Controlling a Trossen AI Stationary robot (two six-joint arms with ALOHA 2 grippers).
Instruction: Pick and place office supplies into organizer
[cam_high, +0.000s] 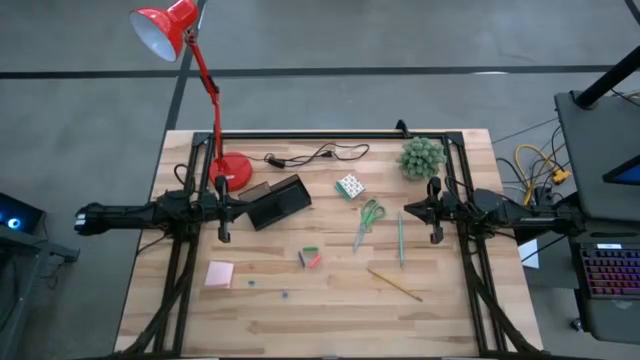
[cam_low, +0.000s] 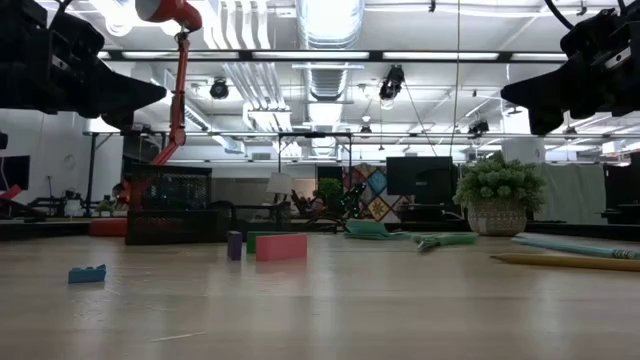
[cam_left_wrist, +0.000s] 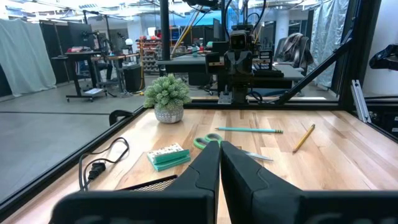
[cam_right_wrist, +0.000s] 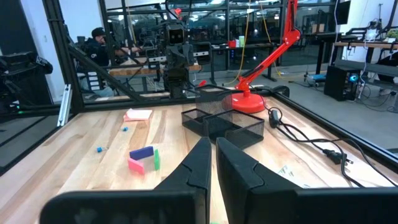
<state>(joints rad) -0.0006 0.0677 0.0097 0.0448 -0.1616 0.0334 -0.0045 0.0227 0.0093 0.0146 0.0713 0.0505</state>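
Observation:
The black mesh organizer (cam_high: 275, 203) stands left of centre, just ahead of my left gripper (cam_left_wrist: 220, 158), which is shut, level and holding nothing. Green-handled scissors (cam_high: 368, 222), a white green-dotted block (cam_high: 350, 186), a thin green pen (cam_high: 401, 240) and a wooden pencil (cam_high: 394, 284) lie flat nearer my right gripper (cam_right_wrist: 213, 155), which is also shut and level with nothing in it. A pink sticky-note pad (cam_high: 220, 274) and small red and green pieces (cam_high: 310, 258) lie toward the near edge.
A red lamp with a round base (cam_high: 233, 170) stands at the far left, and a black cable (cam_high: 315, 155) runs along the far edge. A green plant ball (cam_high: 422, 157) sits far right. Tiny blue bits (cam_high: 284, 294) lie near the front. A person (cam_right_wrist: 96, 40) sits beyond the table.

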